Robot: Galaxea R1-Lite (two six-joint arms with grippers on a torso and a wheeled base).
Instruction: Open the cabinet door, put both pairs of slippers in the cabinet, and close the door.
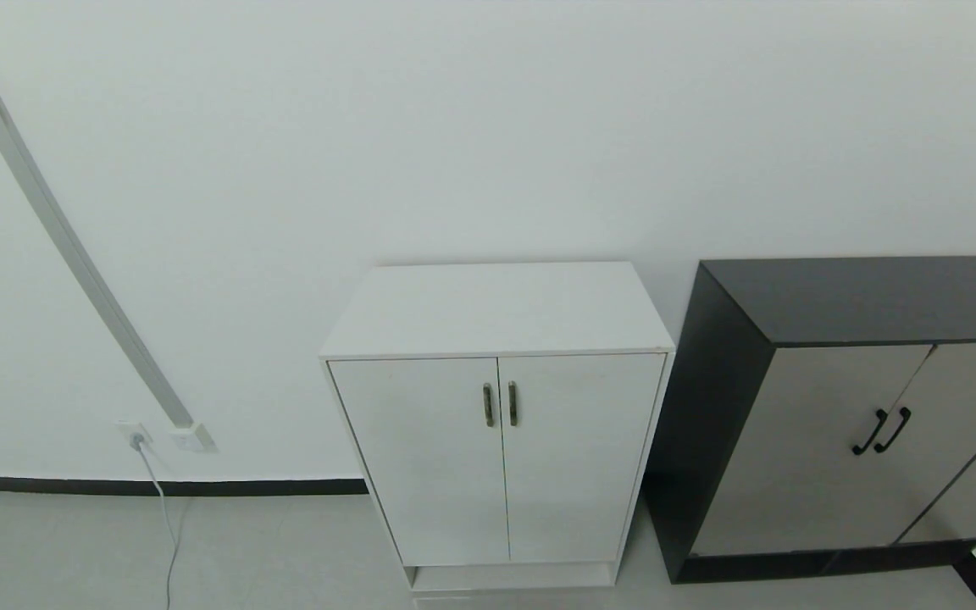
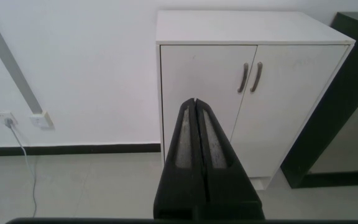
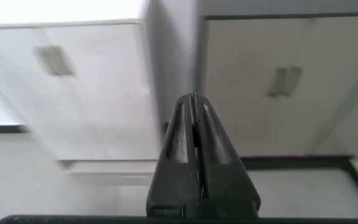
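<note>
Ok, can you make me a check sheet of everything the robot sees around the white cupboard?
Surface: pale grey floor; the white cabinet stands on it against the wall.
Job's things: white cabinet with both doors shut, two handles side by side at the middle.
Clutter: nothing seen.
Grippers: left gripper shut and holding nothing, pointing at the white cabinet; right gripper shut and holding nothing, facing the gap between the two cabinets.
Cables: one white cable plugged into a wall socket, hanging down to the floor.
Surroundings: white wall, slanted grey trunking, black skirting, dark cabinet to the robot's right with its doors shut.
</note>
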